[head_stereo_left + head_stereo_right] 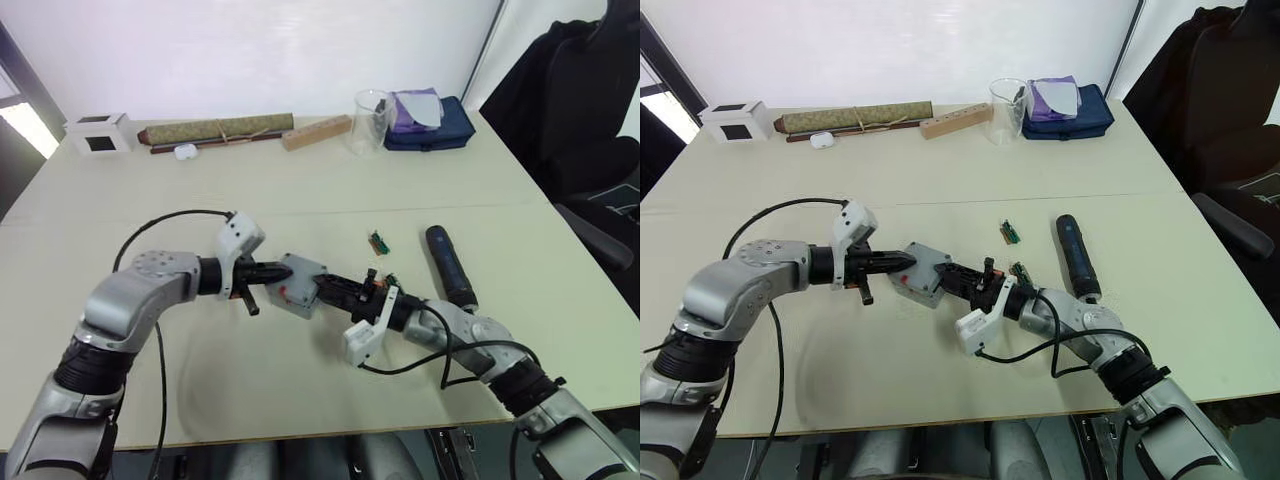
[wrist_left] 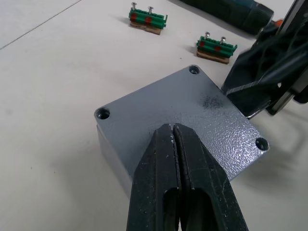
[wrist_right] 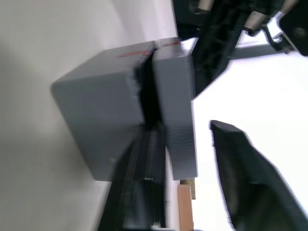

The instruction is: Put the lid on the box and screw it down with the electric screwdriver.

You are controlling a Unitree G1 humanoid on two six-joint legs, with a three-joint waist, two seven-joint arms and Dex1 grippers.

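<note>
The grey lid (image 2: 192, 115) lies on top of the grey box (image 2: 111, 147) in the middle of the table, its corner screw holes showing. My left gripper (image 1: 285, 270) is shut, with its tips resting on the lid. From the box's right side my right gripper (image 1: 325, 286) stands open. One of its fingers (image 3: 144, 159) lies along the dark seam between box (image 3: 101, 110) and lid (image 3: 175, 96); the other is clear of the lid. A bit of red shows at the seam. The dark electric screwdriver (image 1: 450, 265) lies on the table to the right, untouched.
Two small green terminal blocks (image 2: 147, 19) (image 2: 216, 46) lie to the right of the box. Along the far edge stand a white cube (image 1: 100, 132), a rolled olive mat (image 1: 215, 130), a wooden block (image 1: 316, 131), a clear cup (image 1: 370, 120) and a blue pouch (image 1: 430, 125). A black chair (image 1: 580, 100) is at the right.
</note>
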